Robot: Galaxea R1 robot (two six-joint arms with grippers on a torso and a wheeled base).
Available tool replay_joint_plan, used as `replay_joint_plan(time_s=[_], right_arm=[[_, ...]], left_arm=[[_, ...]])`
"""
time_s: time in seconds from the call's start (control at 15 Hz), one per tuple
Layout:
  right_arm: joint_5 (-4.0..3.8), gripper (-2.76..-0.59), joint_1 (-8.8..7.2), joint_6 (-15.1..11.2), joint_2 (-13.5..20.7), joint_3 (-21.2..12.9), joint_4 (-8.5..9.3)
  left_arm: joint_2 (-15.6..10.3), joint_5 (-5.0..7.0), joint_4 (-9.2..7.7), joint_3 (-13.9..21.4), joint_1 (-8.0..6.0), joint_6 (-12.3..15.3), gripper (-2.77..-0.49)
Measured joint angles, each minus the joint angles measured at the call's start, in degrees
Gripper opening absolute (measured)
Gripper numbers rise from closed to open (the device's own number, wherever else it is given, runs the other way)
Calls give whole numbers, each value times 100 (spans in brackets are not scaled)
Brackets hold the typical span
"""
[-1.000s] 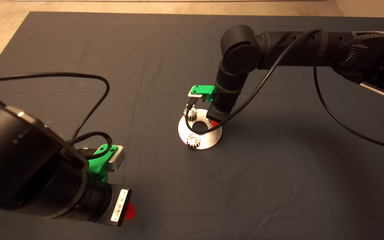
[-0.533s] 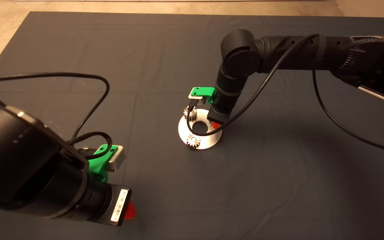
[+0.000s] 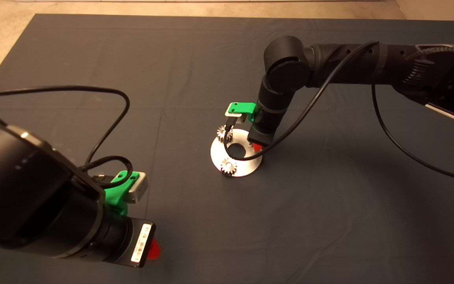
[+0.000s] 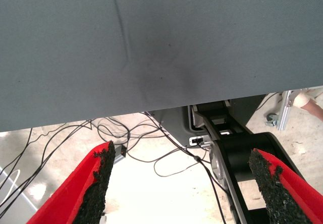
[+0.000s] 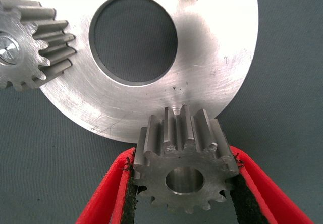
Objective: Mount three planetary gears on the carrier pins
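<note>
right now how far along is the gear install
Two planetary gears already sit on the disc. The third gear is clamped in the right gripper above the disc's rim, not yet seated. The left gripper waits open, off the mat.

No readable text anywhere

The one thing that looks like a label — a white sticker [image 3: 140, 243] on the black end of the left arm's wrist, low at the left of the head view — carries small dark marks, but they are too fine to read as letters or numbers. The gears, the metal disc and the dark mat show no print, brand or sign in either wrist view — only bare metal and plain cloth.
</note>
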State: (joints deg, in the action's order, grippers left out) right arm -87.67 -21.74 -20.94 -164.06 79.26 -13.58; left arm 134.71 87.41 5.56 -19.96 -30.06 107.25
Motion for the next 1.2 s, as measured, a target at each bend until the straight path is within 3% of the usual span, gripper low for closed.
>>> replay_joint_plan(time_s=[0.67,1.2], right_arm=[[2,-223,6,16,28,4,-17],[5,-223,105,16,48,4,-42]], left_arm=[[0,5,0,0,0,0,-137],[0,2,-4,0,0,0,-137]])
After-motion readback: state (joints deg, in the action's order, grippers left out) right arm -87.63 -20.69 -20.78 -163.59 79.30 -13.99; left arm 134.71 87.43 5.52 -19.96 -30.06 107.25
